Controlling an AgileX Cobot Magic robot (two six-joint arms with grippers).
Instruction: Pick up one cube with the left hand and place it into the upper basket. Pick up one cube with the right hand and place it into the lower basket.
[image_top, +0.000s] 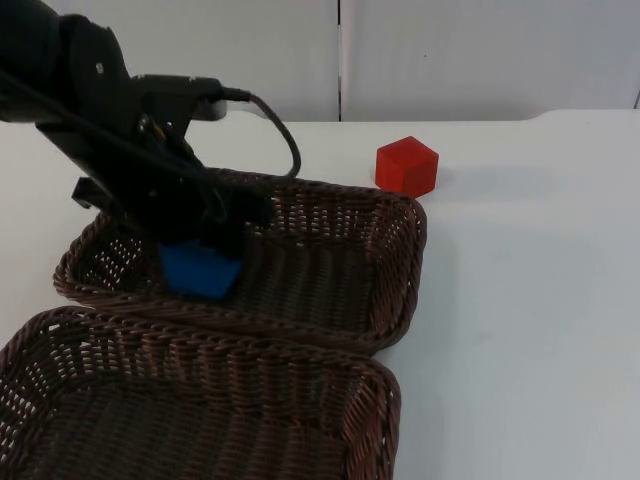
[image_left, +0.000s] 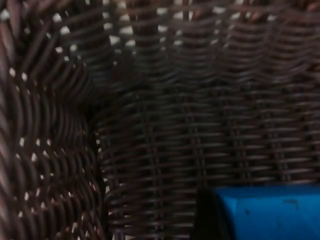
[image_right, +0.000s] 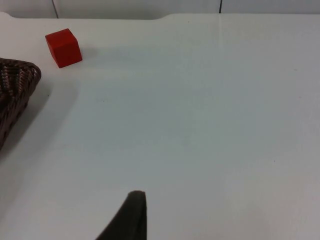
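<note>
- The left arm reaches in from the upper left, over the rear rim of the upper basket (image_top: 395, 270), and angles down into its interior.
- The left gripper (image_top: 205, 262) sits low inside the upper basket, in its left half, with the blue cube (image_top: 200, 270) at its tip.
- In the top view the black gripper body covers the top of the blue cube; whether the jaws are clamped on the cube or parted around it cannot be told.
- The left wrist view shows the blue cube (image_left: 267, 212) close against the woven floor and wall of the upper basket (image_left: 165, 115); contact with the floor cannot be confirmed.
- The lower basket (image_top: 200, 400) lies just in front of the upper basket, the two rims touching along one long edge.
- The red cube (image_top: 407, 166) stands on the white table (image_top: 530, 300), just behind the upper basket's rear right corner and apart from it.
- The right wrist view shows the red cube (image_right: 63, 47) well ahead, with one black fingertip (image_right: 131, 217) over open table; the state of the right gripper's jaws cannot be told.
- Open table surface extends to the right of both baskets.
</note>
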